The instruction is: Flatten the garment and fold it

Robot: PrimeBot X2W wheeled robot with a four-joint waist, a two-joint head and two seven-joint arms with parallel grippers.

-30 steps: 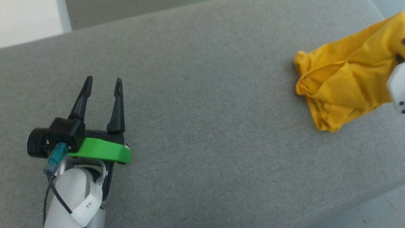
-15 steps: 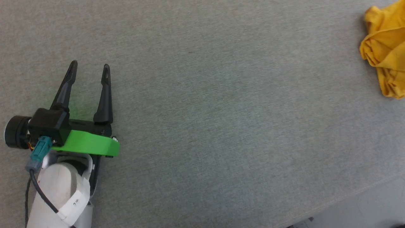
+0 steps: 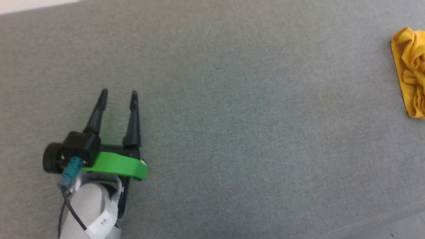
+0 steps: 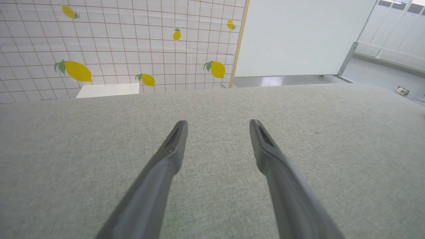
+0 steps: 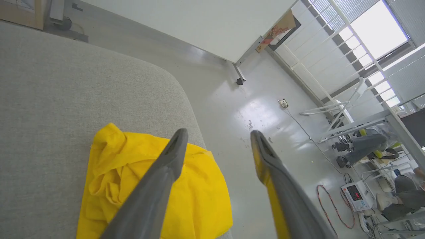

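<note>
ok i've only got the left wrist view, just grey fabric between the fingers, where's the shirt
observer: the garment sits crumpled at the far right edge of the head view, well to the right of the left gripper.
operator: is the right gripper holding it
observer: no, in its own wrist view the right gripper is open over the garment, with no cloth pinched.
operator: room to spread it there
observer: probably not much, it lies at the rounded corner of the grey cushion, right beside the floor.
</note>
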